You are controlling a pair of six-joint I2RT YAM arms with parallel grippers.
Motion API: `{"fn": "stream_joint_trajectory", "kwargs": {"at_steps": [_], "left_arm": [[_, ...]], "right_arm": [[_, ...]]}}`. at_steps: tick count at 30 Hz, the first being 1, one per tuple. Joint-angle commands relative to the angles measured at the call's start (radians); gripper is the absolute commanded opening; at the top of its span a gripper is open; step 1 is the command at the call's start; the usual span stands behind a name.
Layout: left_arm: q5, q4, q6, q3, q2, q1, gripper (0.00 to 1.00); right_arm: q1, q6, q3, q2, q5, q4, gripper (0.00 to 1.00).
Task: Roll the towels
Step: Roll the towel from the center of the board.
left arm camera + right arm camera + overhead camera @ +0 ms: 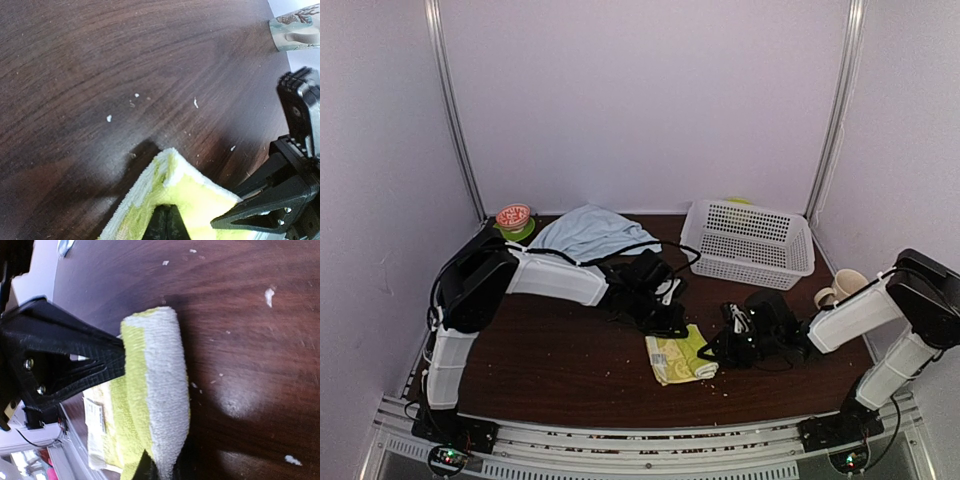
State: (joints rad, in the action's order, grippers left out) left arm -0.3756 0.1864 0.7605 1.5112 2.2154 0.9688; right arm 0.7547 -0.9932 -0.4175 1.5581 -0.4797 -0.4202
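Observation:
The lime-green towel (pixel 680 356) lies partly folded on the dark wooden table, near the front middle. My left gripper (pixel 672 325) is at its far edge and is shut on a corner of it (pixel 175 172); its fingertips (pixel 169 215) are pressed together on the cloth. My right gripper (pixel 712 352) is at the towel's right side, shut on the folded-over edge, whose white underside (pixel 165 390) curls over the yellow layer. The left gripper (pixel 75 365) shows there too, pinching the same fold. The pale-blue towel (pixel 590 232) lies crumpled at the back left, untouched.
A white perforated basket (pixel 748 240) stands at the back right. A cream mug (pixel 845 288) sits by the right arm. A small red-and-green dish (pixel 514 218) is at the back left corner. White crumbs dot the table (pixel 109 118).

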Motion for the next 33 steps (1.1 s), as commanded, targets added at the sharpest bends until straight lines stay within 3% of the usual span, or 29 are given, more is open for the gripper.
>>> {"fn": "stream_joint_trajectory", "kwargs": {"at_steps": [1,6,13,24,33], "left_arm": [[0.065,0.128,-0.026,-0.041,-0.029,-0.005,0.00],[0.089,0.158,-0.048,-0.067,-0.123,-0.005,0.07],[0.122,0.157,-0.056,-0.129,-0.224,-0.005,0.10],[0.126,0.108,-0.052,-0.161,-0.218,-0.007,0.09],[0.101,0.077,-0.041,-0.151,-0.189,-0.007,0.09]], "right_arm": [[0.003,0.088,-0.051,-0.051,0.069,0.249,0.00],[0.027,0.237,-0.194,-0.110,0.249,0.575,0.00],[0.112,0.319,-0.366,-0.070,0.459,0.830,0.00],[0.279,0.267,-0.576,0.103,0.762,1.039,0.00],[0.368,0.218,-0.634,0.142,0.916,1.071,0.00]]}}
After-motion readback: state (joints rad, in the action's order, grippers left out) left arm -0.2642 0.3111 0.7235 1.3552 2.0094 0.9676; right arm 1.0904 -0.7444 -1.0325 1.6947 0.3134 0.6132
